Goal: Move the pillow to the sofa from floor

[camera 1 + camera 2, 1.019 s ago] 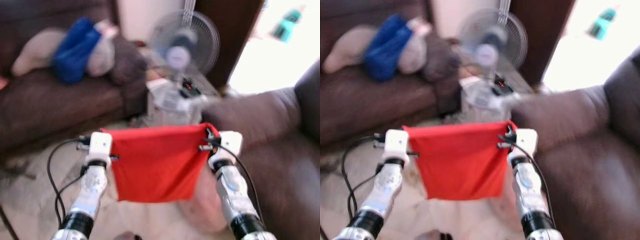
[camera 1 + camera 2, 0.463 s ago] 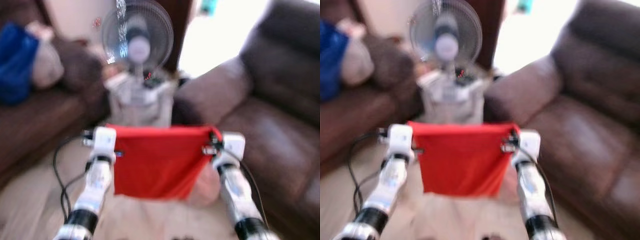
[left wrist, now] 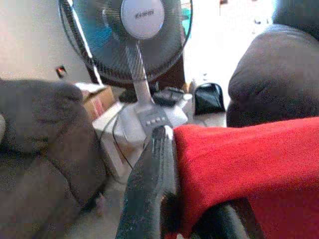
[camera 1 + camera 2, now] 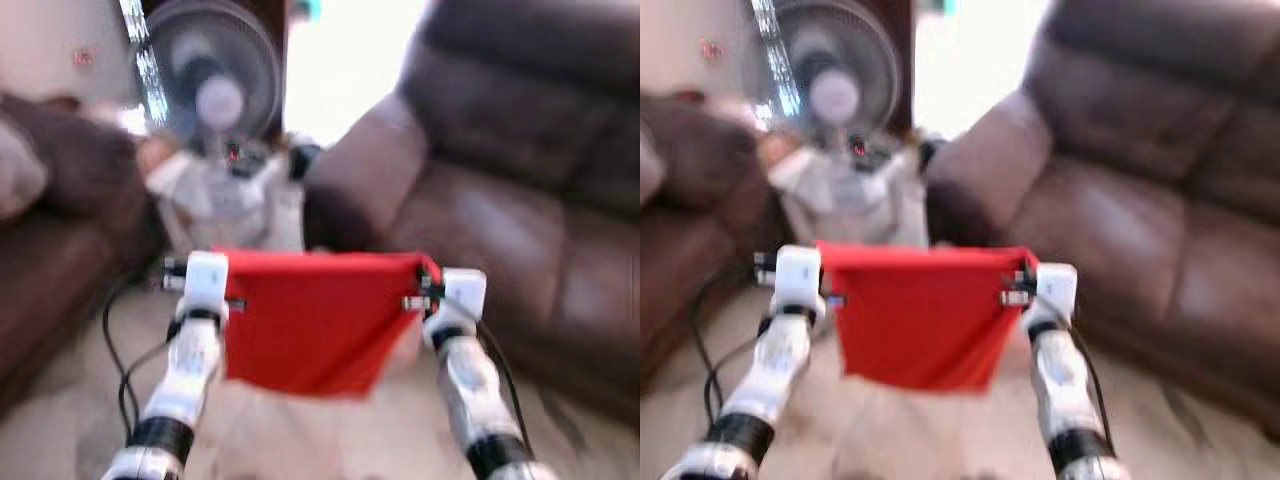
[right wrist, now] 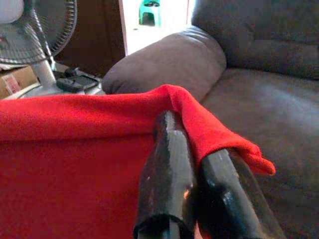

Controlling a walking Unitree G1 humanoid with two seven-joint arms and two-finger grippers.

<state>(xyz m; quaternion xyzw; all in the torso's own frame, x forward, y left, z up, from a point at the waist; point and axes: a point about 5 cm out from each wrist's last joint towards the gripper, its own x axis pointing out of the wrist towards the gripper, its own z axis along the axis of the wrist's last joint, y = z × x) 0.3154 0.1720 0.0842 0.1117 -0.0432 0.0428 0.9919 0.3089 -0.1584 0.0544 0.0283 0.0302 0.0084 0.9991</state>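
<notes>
We're in a living room with pale flooring (image 4: 70,420). A big dark brown leather sofa (image 4: 1160,200) sits on our right, another brown couch (image 4: 60,250) on the left. A grey pedestal fan (image 3: 144,30) stands between them, with a bright sunlit doorway (image 4: 345,60) behind it.

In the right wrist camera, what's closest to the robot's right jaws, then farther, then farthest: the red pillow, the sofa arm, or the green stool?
1. Pillow: pinched in the right gripper.
2. Sofa arm: just behind the pillow's top edge.
3. Green stool: far back, in the bright doorway.
</notes>
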